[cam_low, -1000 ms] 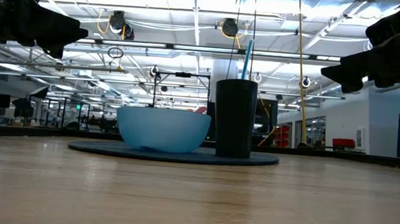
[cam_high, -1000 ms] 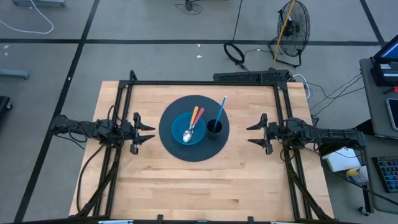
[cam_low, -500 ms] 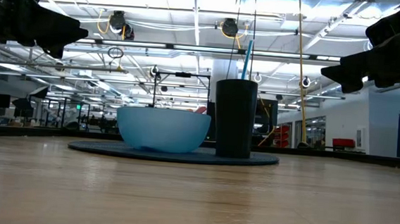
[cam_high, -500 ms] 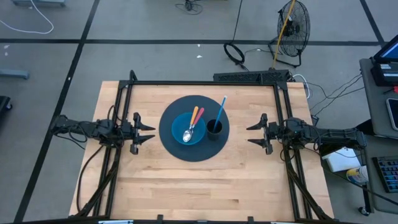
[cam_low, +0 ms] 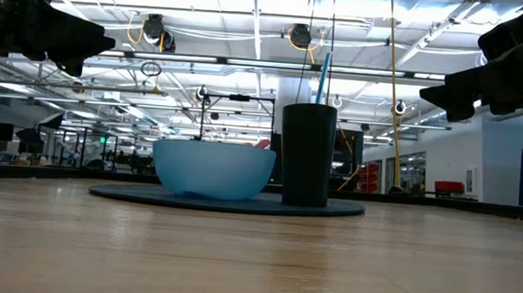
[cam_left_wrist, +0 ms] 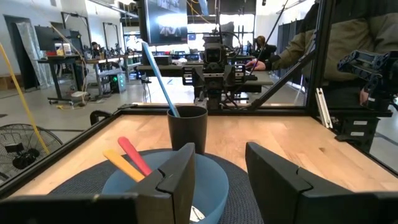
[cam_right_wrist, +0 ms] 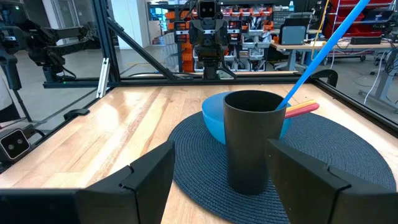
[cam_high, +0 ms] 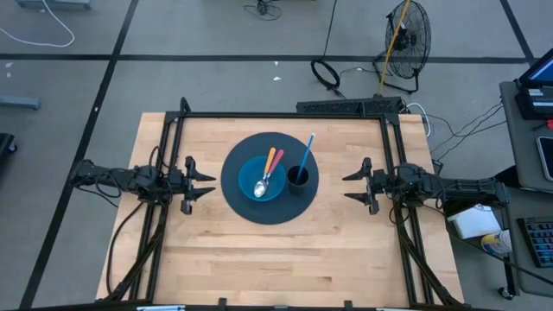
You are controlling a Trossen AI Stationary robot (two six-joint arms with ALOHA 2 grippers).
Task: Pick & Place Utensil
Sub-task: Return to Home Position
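Left gripper (cam_high: 210, 184) open | right gripper (cam_high: 346, 187) open | straw (cam_high: 308, 149) in cup (cam_high: 298, 179)

The black cup (cam_high: 297, 179) hides part of the blue straw (cam_high: 308, 150).

The mat (cam_high: 246, 207) lies at the middle of the table (cam_high: 276, 250).

- On the mat, left of its centre: the bowl (cam_high: 248, 177).
- On the mat, right of its centre, just beside the bowl: the cup (cam_high: 297, 178), upright.
- In the bowl: a spoon (cam_high: 263, 181) and a second utensil (cam_high: 276, 161), handles leaning over the rim toward the mat's far side.
- In the cup: the straw (cam_high: 308, 147), tilted toward the mat's far right.
- Left of the mat, clear of it: the left gripper (cam_high: 212, 184).
- Right of the mat, clear of it: the right gripper (cam_high: 346, 187).
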